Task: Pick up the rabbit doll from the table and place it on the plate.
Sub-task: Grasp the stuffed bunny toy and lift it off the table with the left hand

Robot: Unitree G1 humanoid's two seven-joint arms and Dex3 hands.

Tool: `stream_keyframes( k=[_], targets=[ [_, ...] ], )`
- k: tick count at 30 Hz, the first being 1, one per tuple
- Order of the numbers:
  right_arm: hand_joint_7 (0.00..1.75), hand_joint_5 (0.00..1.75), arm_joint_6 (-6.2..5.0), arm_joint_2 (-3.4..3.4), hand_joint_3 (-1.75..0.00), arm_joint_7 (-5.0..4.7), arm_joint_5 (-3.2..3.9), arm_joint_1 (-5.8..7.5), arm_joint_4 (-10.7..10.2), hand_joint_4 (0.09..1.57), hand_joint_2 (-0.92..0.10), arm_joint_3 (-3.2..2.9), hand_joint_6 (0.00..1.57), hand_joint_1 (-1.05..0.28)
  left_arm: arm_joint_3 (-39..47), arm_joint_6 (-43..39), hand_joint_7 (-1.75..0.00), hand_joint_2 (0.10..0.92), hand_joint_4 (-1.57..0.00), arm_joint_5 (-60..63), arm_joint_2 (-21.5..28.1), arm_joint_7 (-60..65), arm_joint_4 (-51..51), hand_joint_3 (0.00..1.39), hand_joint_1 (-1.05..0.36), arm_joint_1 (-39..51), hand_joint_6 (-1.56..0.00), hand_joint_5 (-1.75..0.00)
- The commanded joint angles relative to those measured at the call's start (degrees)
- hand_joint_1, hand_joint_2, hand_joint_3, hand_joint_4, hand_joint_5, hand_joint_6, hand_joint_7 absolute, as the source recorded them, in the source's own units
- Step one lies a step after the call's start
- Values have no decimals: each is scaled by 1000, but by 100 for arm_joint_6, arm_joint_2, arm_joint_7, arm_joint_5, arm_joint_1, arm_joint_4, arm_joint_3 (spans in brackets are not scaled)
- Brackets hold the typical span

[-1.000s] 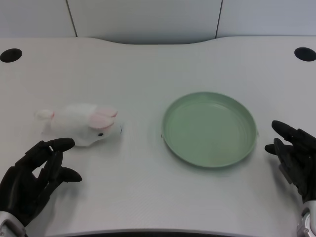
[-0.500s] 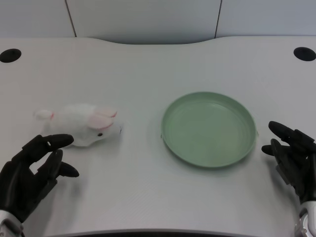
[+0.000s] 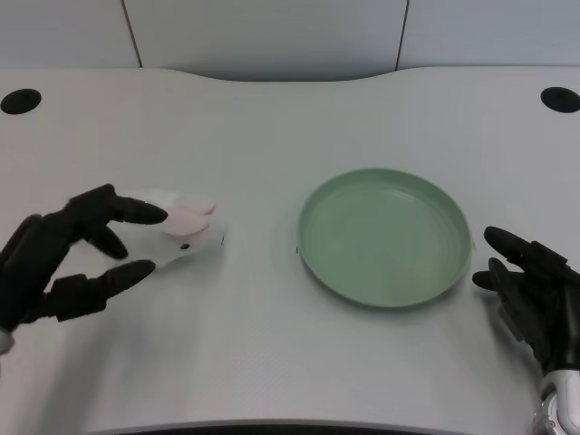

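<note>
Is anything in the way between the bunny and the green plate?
No. Only bare white table lies between the bunny and the plate. The left hand is already near the bunny, fingers partly open.

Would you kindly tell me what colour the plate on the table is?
The plate is pale green, seen best in the head view.

Illumination is bright, even and diffuse, apparently from overhead. Shadows are soft and faint: a thin one under the near rim of the plate (image 3: 384,237), a pale one beneath the left hand (image 3: 68,256). No harsh glare on the table (image 3: 272,136). Focus is slightly soft overall. The table's far edge bows, indicating mild lens distortion.
</note>
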Motion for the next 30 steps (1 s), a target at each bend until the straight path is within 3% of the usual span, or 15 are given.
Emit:
stream_keyframes(
  k=[1,3,4,7,12,16,19,21,24,26,30],
  targets=[
    [5,964,27,-50,-266,53,80,28,-35,619,-921,-39,934,-305,-235,-394,-696,921,-122,877,503,541,39,235,-725,-328,-336,-1378],
    [4,971,-53,-31,-266,242,177,35,-51,611,-921,-90,933,-294,-446,-368,-580,921,-25,1368,804,658,20,214,-787,-560,-235,-1162],
    [4,975,-89,-36,-267,247,164,39,-54,610,-921,-88,932,-293,-541,-310,-554,921,-12,1536,923,656,-5,207,-798,-676,-219,-1114],
    [7,987,21,-42,-257,162,142,24,-43,610,-921,-97,938,-307,-787,-186,-293,921,0,2007,1171,761,-47,116,-830,-985,-233,-829],
    [7,978,-33,-57,-267,35,60,32,-20,595,-921,-61,940,-290,-1255,296,-119,921,1,2523,1434,518,-150,68,-913,-1491,-163,-372],
    [18,970,-91,-27,-265,-4,63,44,-25,599,-921,-85,961,-286,-1676,569,-68,921,1,2781,1572,264,-12,59,-990,-1903,-115,-235],
    [26,969,-98,16,-247,8,115,56,-31,616,-921,-127,978,-291,-2045,807,-54,920,1,2948,1550,20,300,47,-1036,-2279,-101,-157],
    [22,966,-142,-13,-246,-111,-3,90,-50,620,-921,-62,973,-290,-2283,963,-47,919,0,3102,1480,8,578,38,-1046,-2504,-93,-122],
    [17,974,-210,-64,-249,-231,-113,126,-60,632,-921,6,964,-292,-2594,1110,-41,915,-1,3253,1355,84,1105,26,-1048,-2815,-84,-89],
    [17,982,-226,-86,-245,-227,-115,130,-53,636,-921,16,965,-305,-2824,1203,-32,918,1,3383,1270,96,1557,28,-1048,-3060,-68,-47],
    [14,988,-297,-63,-259,47,64,143,-37,632,-921,-80,961,-316,-3217,1359,-24,912,-4,3574,1052,211,2502,24,-1048,-3546,-52,-13]
  ],
)
